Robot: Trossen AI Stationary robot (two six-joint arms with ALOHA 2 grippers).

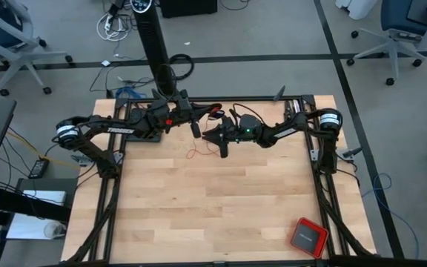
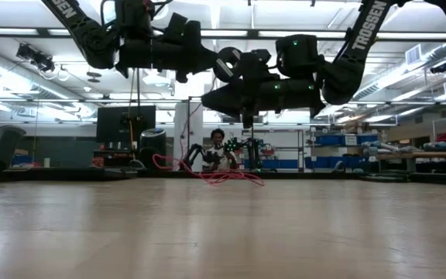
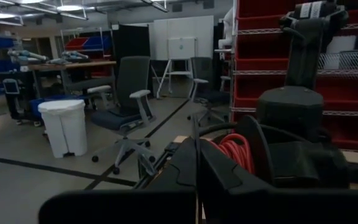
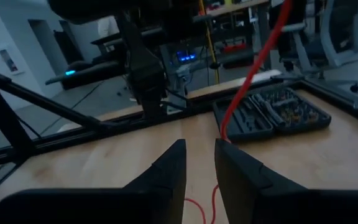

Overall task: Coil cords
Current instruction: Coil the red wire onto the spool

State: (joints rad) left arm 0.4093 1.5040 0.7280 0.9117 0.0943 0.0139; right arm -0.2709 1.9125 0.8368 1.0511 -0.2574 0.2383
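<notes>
The thin red cord lies in loose loops (image 2: 221,177) on the table's far middle (image 1: 191,153). One strand (image 4: 253,68) rises straight from the wood, up past my right gripper. A wound bundle of the cord (image 3: 236,152) shows among dark parts just beyond my left gripper (image 3: 197,158), which is raised and shut (image 1: 196,129). What carries the bundle is hidden. My right gripper (image 4: 199,155) is open above the loops (image 1: 222,147), with cord on the wood showing between its fingers. My left gripper is shut close beside the wound bundle (image 3: 229,149); its own fingers hide the spot, so I cannot tell whether it touches the cord. My right gripper has the rising strand (image 4: 224,134) passing the tip of one finger, outside the gap; whether they touch I cannot tell.
An open dark case of bits (image 4: 272,115) lies at the table's far left edge under the left arm. A red square box (image 1: 308,237) sits at the near right corner. A person (image 2: 219,151) sits beyond the table's far edge. The near half is bare wood (image 1: 213,215).
</notes>
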